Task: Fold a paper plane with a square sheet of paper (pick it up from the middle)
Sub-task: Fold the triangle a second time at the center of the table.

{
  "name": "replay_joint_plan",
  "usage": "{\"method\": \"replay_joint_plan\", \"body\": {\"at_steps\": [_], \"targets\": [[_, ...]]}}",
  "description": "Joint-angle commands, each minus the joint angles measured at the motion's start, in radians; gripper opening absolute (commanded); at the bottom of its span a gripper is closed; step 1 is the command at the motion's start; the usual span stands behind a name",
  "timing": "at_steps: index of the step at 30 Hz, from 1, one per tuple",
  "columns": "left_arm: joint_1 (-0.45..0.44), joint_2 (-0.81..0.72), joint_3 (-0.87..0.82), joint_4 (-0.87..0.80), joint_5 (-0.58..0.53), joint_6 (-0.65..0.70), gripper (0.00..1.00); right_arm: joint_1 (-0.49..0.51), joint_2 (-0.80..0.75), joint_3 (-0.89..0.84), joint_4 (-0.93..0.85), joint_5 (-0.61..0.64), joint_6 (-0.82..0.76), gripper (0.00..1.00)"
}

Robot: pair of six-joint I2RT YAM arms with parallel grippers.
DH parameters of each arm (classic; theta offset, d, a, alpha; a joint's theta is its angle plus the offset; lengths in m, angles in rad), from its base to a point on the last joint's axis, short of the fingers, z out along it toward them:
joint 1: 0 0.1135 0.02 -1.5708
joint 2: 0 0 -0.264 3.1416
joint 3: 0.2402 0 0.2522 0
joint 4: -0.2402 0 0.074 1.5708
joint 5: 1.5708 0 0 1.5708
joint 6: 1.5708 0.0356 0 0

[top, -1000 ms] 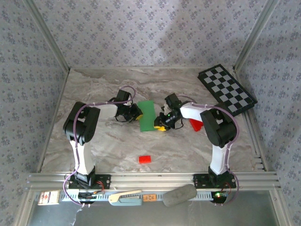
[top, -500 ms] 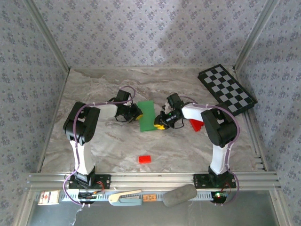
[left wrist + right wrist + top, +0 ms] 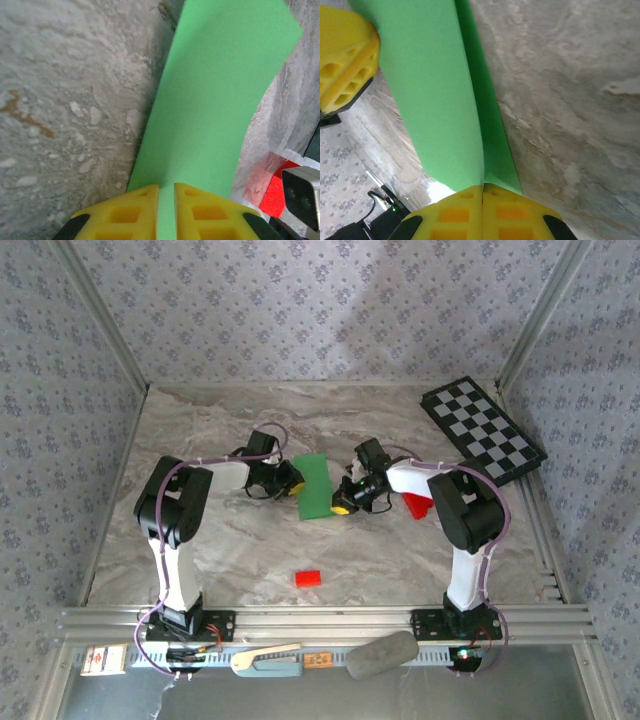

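Now pinching the square sheet of paper (image 3: pixel 312 486) from both sides, near the middle of the table (image 3: pixel 200 430). Left tool (image 3: pixel 289 483) on the left edge: almost closed, yellow fingers (image 3: pixel 125 217) just a tiny bit apart, with green paper in the little gap. Right tool (image 3: pixel 483 212) at the near right corner: shut tight on the paper, tips pressed together. Paper bent and curved, not flat. Just beside the right arm, a red wedge (image 3: pixel 418 505). Nearer the arm bases, a small red block (image 3: pixel 308 578). Far off at the back right, a checkerboard (image 3: pixel 483 430).
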Motion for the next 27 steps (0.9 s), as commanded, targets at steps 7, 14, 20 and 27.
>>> {"method": "replay_joint_plan", "body": {"at_steps": [7, 14, 20, 27], "targets": [[-0.006, -0.030, 0.091, -0.058, 0.021, 0.123, 0.22, -0.014, -0.046, 0.030, -0.132, 0.037, -0.042, 0.00], [-0.007, 0.056, 0.144, -0.129, 0.022, 0.143, 0.19, -0.014, -0.047, 0.053, -0.156, 0.031, -0.055, 0.00], [-0.007, 0.071, 0.140, -0.172, -0.012, 0.153, 0.15, -0.010, -0.047, 0.065, -0.129, 0.005, -0.060, 0.00], [-0.009, 0.085, 0.134, -0.184, -0.019, 0.159, 0.14, 0.004, -0.043, 0.090, -0.084, -0.025, -0.049, 0.00]]}}
